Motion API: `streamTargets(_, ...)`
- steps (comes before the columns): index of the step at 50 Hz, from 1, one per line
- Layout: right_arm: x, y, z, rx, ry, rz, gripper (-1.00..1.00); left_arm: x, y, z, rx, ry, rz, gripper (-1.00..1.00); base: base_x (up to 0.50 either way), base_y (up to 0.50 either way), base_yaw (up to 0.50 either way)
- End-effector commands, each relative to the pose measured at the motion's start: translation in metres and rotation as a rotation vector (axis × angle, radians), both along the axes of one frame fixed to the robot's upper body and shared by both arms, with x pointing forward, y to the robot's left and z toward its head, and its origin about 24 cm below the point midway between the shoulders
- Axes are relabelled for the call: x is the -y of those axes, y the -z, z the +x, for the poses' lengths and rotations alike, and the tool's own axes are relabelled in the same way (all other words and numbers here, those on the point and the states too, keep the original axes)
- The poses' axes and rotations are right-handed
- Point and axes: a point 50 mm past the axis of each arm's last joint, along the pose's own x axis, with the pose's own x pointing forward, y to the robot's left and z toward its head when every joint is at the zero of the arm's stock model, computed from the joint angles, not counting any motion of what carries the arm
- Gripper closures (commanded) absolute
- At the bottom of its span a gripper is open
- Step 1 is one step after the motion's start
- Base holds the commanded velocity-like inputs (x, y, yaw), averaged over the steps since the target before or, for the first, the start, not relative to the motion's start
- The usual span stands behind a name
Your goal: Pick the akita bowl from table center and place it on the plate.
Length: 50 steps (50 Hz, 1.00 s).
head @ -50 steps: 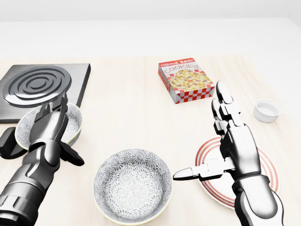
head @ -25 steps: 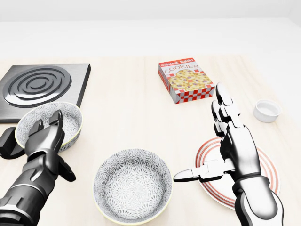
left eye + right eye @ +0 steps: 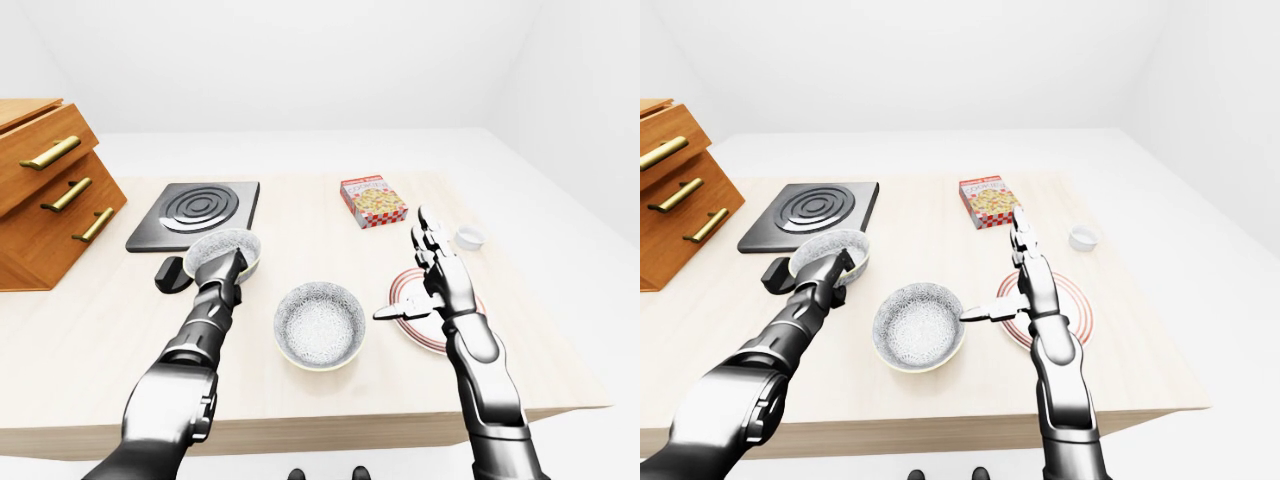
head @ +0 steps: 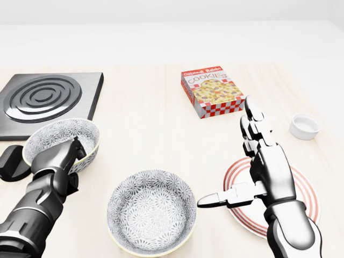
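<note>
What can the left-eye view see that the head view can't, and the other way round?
Only the left-eye view shows the wooden drawers at its left, the near edge of the table and the robot's feet. Only the head view, framed tighter, makes the word COOKIES on the cookie box readable. Both show the burner, the centre bowl, the striped plate, the white cup, the open right hand over that plate, and the left hand, fingers closed on the rim of the left bowl.
</note>
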Motion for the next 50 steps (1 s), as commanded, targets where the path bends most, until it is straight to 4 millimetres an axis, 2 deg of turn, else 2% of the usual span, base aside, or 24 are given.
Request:
streamTargets(1, 0.001, 0.002, -0.002, -0.007, 0.000, 0.000, -1.00, 0.003, 0.005, -0.002, -0.022, -0.002, -0.028, 1.00, 0.00, 0.00, 0.00)
streamTargets(20, 0.003, -0.004, -0.004, 0.016, 0.001, -0.002, -1.00, -0.003, 0.003, -0.002, -0.035, 0.023, 0.049, 1.00, 0.00, 0.00, 0.00)
streamTargets(29, 0.001, -0.005, -0.002, 0.021, -0.001, 0.000, -1.00, 0.001, 0.000, 0.000, 0.012, 0.100, 0.043, 1.00, 0.00, 0.00, 0.00)
streamTargets(30, 0.000, -0.005, -0.001, 0.020, -0.001, -0.001, -1.00, 0.006, -0.016, 0.008, 0.019, 0.115, 0.063, 1.00, 0.00, 0.00, 0.00)
streamTargets(31, 0.000, -0.004, -0.001, 0.019, 0.000, -0.001, -1.00, 0.008, -0.021, 0.008, 0.025, 0.126, 0.070, 1.00, 0.00, 0.00, 0.00)
streamTargets(37, -0.001, -0.006, 0.001, 0.024, 0.000, -0.003, -1.00, 0.036, -0.043, -0.015, 0.092, 0.284, 0.059, 1.00, 0.00, 0.00, 0.00)
streamTargets(50, 0.000, -0.004, -0.002, 0.019, -0.002, -0.007, -1.00, 0.052, -0.083, -0.040, 0.120, 0.370, 0.064, 1.00, 0.00, 0.00, 0.00)
